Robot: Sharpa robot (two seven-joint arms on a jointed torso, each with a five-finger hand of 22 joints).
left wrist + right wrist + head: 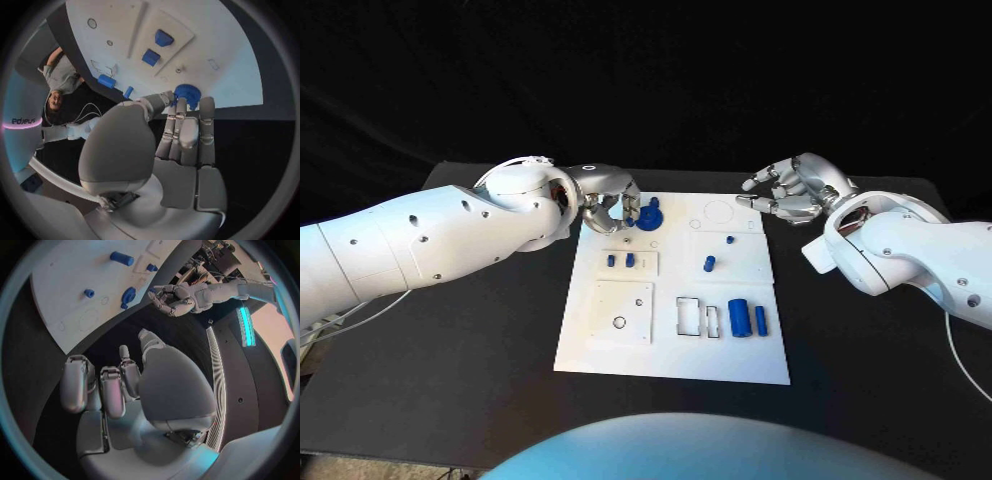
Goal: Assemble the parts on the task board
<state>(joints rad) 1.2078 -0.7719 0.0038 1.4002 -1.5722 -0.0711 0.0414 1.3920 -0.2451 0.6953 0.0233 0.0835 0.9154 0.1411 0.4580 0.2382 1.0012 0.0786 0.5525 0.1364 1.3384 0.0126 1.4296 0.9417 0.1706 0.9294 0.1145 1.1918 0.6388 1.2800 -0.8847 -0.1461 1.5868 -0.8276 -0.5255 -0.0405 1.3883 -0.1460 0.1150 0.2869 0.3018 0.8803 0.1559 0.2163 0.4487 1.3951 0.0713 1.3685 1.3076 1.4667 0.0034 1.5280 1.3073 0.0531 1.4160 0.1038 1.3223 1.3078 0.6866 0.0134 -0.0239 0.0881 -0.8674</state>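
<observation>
The white task board lies in the middle of the table. At its far left corner is a round blue part with a stub pointing up. My left hand reaches in beside it, and the left wrist view shows the thumb and fingertips close to this blue round part, not gripping it. My right hand hovers off the board's far right corner with its fingers loosely bent, apart and holding nothing. From behind the right hand, the board lies ahead of it.
Two small blue blocks stand on the board's left side, and a short peg and a tiny piece lie further right. Two blue cylinders lie beside rectangular slots. A square raised plate is at near left.
</observation>
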